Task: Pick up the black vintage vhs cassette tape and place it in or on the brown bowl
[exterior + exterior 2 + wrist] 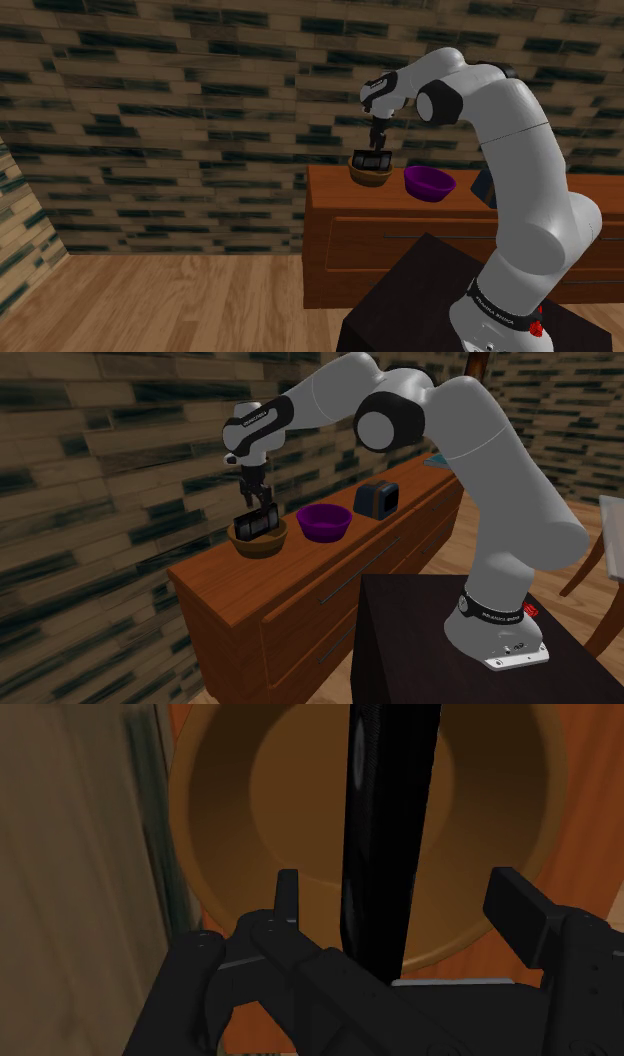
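Tool (401, 892) spread wide at 12 o'clock over cassette (390, 824), on edge in brown bowl (220, 814), not touching; likely stiff, light, slick, so pinch flat faces.

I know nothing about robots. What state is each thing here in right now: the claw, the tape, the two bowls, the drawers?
gripper: open, either side of the cassette without touching it.
cassette: standing on edge in the brown bowl, not held.
brown bowl: upright, holding the cassette.
purple bowl: upright, empty.
drawers: shut.
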Controlling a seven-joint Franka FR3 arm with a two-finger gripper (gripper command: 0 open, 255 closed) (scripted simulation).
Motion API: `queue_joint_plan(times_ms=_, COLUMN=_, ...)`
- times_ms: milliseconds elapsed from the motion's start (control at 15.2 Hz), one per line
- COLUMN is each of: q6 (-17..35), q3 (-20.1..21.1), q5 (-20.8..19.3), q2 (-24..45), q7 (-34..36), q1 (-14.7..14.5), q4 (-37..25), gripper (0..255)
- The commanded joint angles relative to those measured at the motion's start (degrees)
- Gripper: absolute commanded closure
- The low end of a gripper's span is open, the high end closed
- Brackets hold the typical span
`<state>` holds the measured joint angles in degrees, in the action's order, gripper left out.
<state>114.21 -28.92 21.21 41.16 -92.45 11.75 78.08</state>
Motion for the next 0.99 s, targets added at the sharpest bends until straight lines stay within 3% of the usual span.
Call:
queue_joint_plan(times_ms=0, q6=0.00, q3=0.00, q5=0.00, q2=0.00, q7=0.00, q1=0.00, q4=0.00, gripper=0)
queue_joint_plan(times_ms=132, q6=0.00, q3=0.00, q5=0.00, q2=0.00, q7=0.00, q1=0.00, q4=0.00, gripper=0)
queue_joint_plan(times_ms=396, q6=-5.69, q3=-0.87, q5=-1.28, q2=-2.35, q7=0.89, q1=0.12, q4=-3.61, gripper=0)
queue_joint_plan(times_ms=924, q6=-5.69, q3=-0.87, q5=-1.28, q2=-2.35, q7=0.89, q1=0.12, q4=-3.61, gripper=0)
